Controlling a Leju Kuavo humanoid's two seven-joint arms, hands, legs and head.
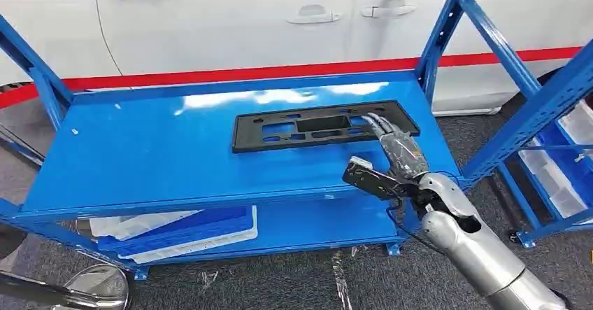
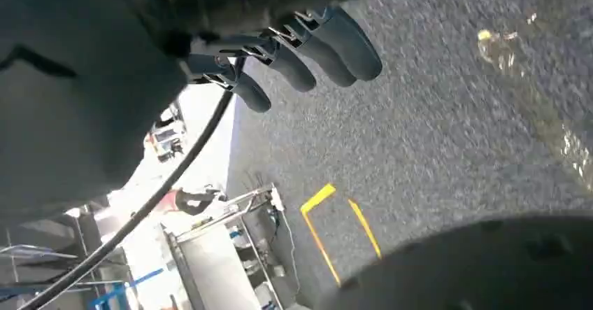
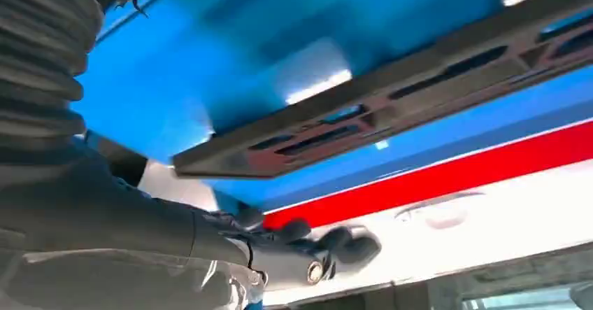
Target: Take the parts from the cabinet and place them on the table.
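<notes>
A flat black plastic frame part (image 1: 318, 124) with several slots lies on the top level of the blue cabinet shelf (image 1: 154, 149). My right hand (image 1: 398, 156) reaches in from the lower right. Its fingers (image 1: 377, 122) stretch over the part's right end, and the thumb sticks out to the side, away from the part. In the right wrist view the part (image 3: 391, 107) runs across the blue shelf, with my right hand's fingers (image 3: 315, 247) beside its near end and nothing held between them. My left hand (image 2: 294, 51) hangs over grey floor and holds nothing.
Blue uprights (image 1: 440, 30) and diagonal braces frame the shelf on both sides. A blue and white tray (image 1: 182, 229) lies on the lower level. Another blue rack with clear bins (image 1: 559, 177) stands to the right. A white car (image 1: 231, 23) is behind the shelf.
</notes>
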